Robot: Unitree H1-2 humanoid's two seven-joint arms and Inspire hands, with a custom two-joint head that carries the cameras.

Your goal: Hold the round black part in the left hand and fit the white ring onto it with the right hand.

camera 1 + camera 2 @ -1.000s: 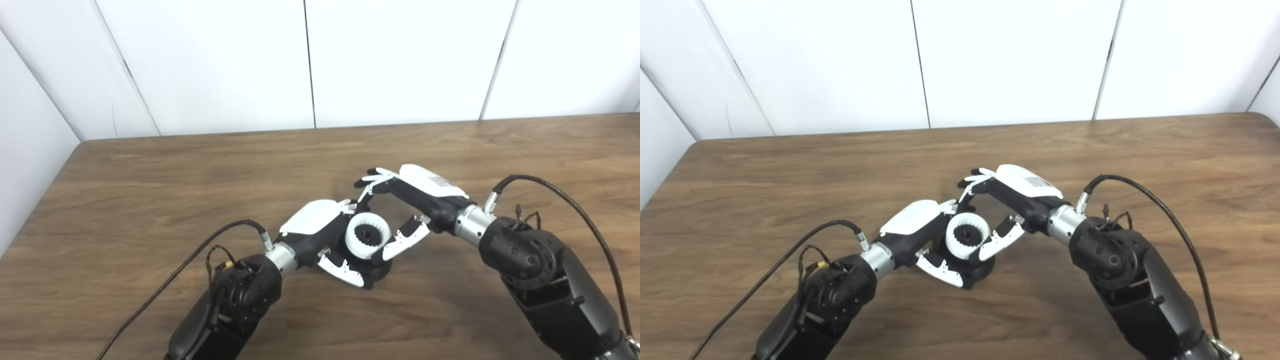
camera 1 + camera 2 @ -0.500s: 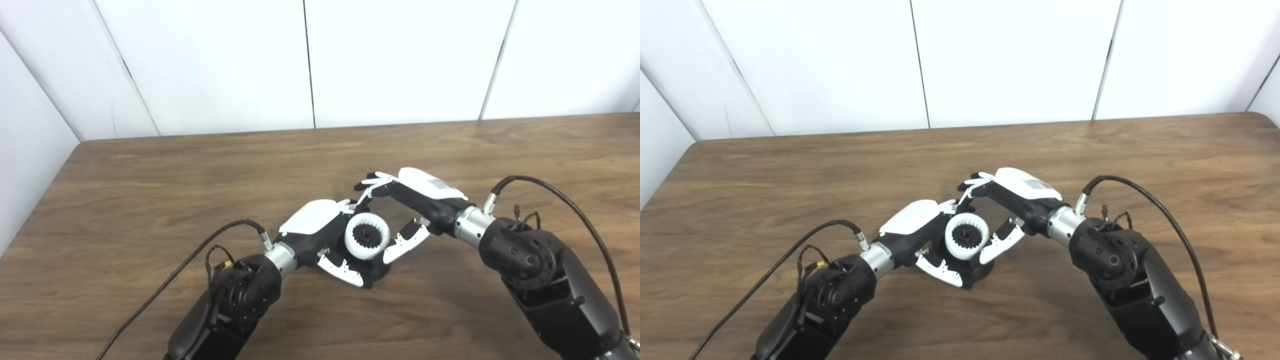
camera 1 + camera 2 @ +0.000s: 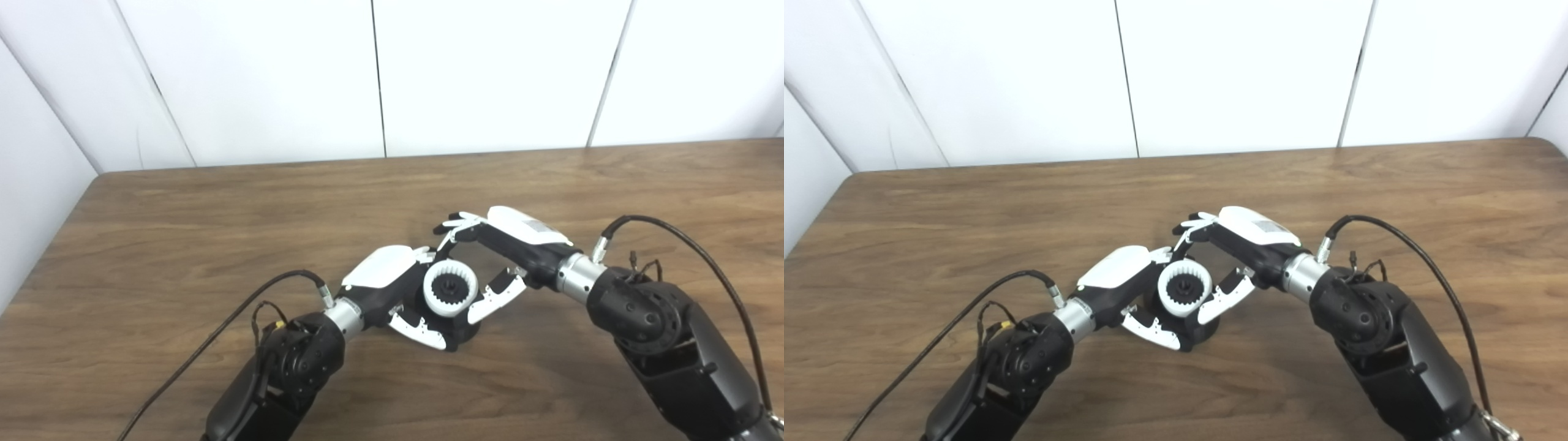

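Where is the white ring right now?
The white ring sits mid-table in both views, on the round black part, between the left hand and right hand.

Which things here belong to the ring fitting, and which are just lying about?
In the job:
- round black part with a toothed hub, held by the left hand
- white toothed ring, around that hub
- right hand, fingers and thumb at the ring

Just about:
- brown wooden table
- black cables on the arms

You see a matt wood-grain table (image 3: 184, 233), a smooth white plastic-looking ring (image 3: 450, 288), and glossy white shells on both hands.
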